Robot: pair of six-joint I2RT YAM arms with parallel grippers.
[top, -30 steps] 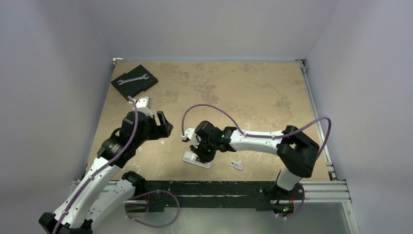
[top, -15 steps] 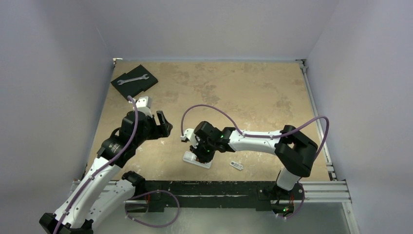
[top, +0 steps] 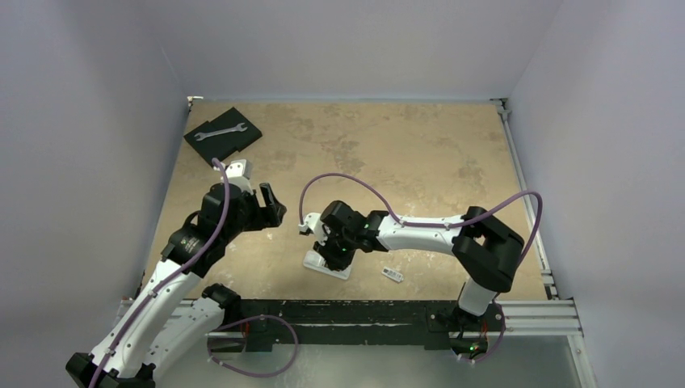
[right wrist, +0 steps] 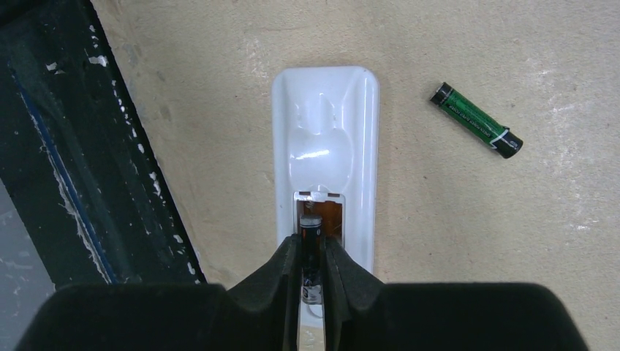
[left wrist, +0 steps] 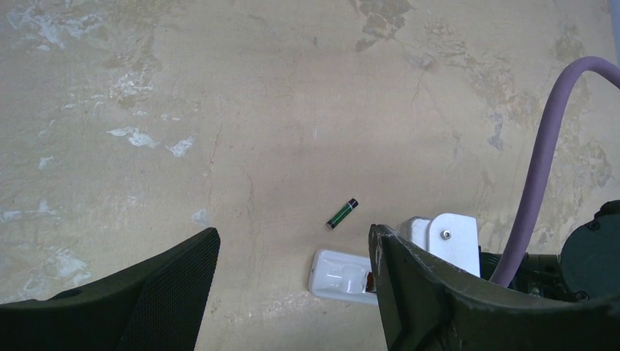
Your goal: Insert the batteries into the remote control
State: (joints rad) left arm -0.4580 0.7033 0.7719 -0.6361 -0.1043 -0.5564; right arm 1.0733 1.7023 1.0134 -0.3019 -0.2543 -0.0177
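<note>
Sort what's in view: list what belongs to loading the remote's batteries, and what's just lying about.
Belongs to the job:
- remote control, back up, bay open
- battery held in the right gripper at the bay
- loose battery beside the remote
- small white piece, possibly the cover

Just lying about:
- wrench
- black pad under it

- Holds the left arm (top: 157, 299) bent up from the near left corner, with the wrist raised over the left half of the table.
- Spreads the fingers of the left gripper (left wrist: 292, 232) wide apart.
- Stretches the right arm (top: 420, 233) from the near right corner toward the middle of the near edge, wrist tipped down.
- Pinches a battery (right wrist: 310, 234) in the right gripper (right wrist: 311, 247).
</note>
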